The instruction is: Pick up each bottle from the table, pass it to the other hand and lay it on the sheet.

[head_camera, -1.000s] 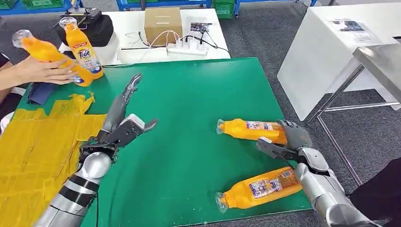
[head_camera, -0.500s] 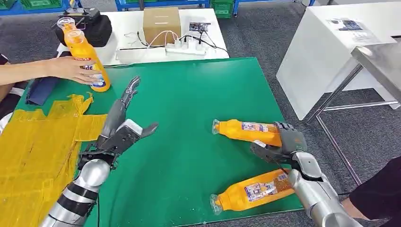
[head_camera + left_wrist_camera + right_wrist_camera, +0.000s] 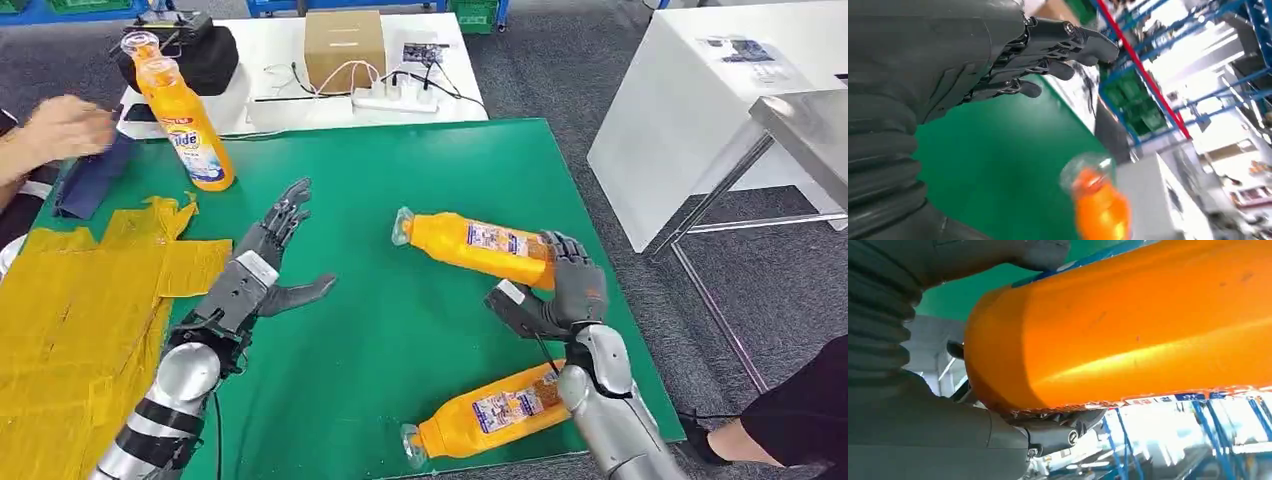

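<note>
We are finding the right robot hand [image 3: 560,295] gripping the base end of an orange bottle [image 3: 470,240], now lifted off the green bench [image 3: 420,170] right of centre in the frame; half a second ago this bottle was lying on the green surface with the hand just closing on it. We are reading this as the pick-up done and the hand-over beginning. In the right wrist view the orange body [image 3: 1128,325] is sitting between thumb and fingers.

The held bottle's long axis is running nearly level, cap toward the upper left, base toward the right.

The left robot hand [image 3: 265,270] is waiting left of centre, fingers spread, holding nothing, well apart from the bottle.

A second bottle [image 3: 490,410] is lying at the lower centre. The yellow sheet [image 3: 80,300] is covering the left side. At upper left, a standing bottle [image 3: 190,125] is resting upright, and a person's hand [image 3: 60,125] is pulling away from it.
</note>
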Motion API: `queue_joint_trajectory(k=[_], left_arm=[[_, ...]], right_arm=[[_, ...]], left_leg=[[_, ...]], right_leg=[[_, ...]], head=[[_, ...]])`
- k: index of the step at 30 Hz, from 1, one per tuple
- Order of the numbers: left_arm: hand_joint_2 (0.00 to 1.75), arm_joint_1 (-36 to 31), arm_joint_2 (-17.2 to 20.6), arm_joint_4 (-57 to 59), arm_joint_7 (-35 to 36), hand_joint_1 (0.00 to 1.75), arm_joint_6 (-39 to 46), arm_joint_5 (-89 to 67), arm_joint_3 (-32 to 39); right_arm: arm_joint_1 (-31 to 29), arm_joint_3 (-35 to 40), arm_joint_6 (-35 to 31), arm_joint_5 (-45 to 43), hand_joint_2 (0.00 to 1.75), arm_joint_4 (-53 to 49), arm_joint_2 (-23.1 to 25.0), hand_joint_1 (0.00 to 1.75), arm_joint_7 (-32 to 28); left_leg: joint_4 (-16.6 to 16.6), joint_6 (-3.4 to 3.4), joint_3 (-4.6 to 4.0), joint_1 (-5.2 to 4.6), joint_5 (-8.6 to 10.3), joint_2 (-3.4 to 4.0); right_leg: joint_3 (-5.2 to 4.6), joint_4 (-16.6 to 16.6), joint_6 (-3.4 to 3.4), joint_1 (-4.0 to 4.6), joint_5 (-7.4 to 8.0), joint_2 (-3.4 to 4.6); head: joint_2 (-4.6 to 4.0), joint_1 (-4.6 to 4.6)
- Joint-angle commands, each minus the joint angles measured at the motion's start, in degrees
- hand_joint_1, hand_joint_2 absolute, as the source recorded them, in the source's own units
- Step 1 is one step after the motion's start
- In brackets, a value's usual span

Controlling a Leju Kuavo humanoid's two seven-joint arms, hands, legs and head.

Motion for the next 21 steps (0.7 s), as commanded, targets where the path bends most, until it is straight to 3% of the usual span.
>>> queue_joint_trajectory(k=[1,5,11,21], left_arm=[[1.75,0.2,-0.3,0.4,0.6,0.00,-3.0,4.7,1.4],[1.75,0.3,-0.2,0.3,0.5,0.00,-3.5,5.6,1.5],[1.75,2.0,-0.2,-1.6,-0.4,0.00,-7.7,12.5,1.2],[1.75,1.0,-2.1,-1.5,-0.1,0.00,-8.0,15.9,-2.8]], right_arm=[[0.3,-1.1,0.6,-4.6,1.75,-6.6,3.9,1.75,-2.2],[0.5,-1.3,0.7,-5.9,1.75,-6.8,4.1,1.75,-2.8],[-0.2,0.9,7.1,-18.9,1.75,-10.9,7.7,1.75,-9.2],[-4.4,15.9,11.8,-20.1,1.75,-6.3,12.9,1.75,-10.1]], left_leg=[[0.0,-0.01,0.06,0.00,-0.04,0.08],[0.0,-0.02,0.02,0.02,-0.06,0.06],[0.0,-0.02,0.22,-0.01,-0.20,0.22],[0.1,-0.03,0.18,0.02,-0.19,0.30]], right_leg=[[0.03,0.0,-0.10,0.01,-0.03,0.08],[0.00,0.0,-0.11,0.03,-0.04,0.06],[0.14,0.1,-0.22,0.01,-0.15,0.23],[0.03,0.1,-0.23,0.04,-0.12,0.29]], head=[[0.00,0.00],[0.00,0.02],[0.00,0.00],[0.00,0.00]])
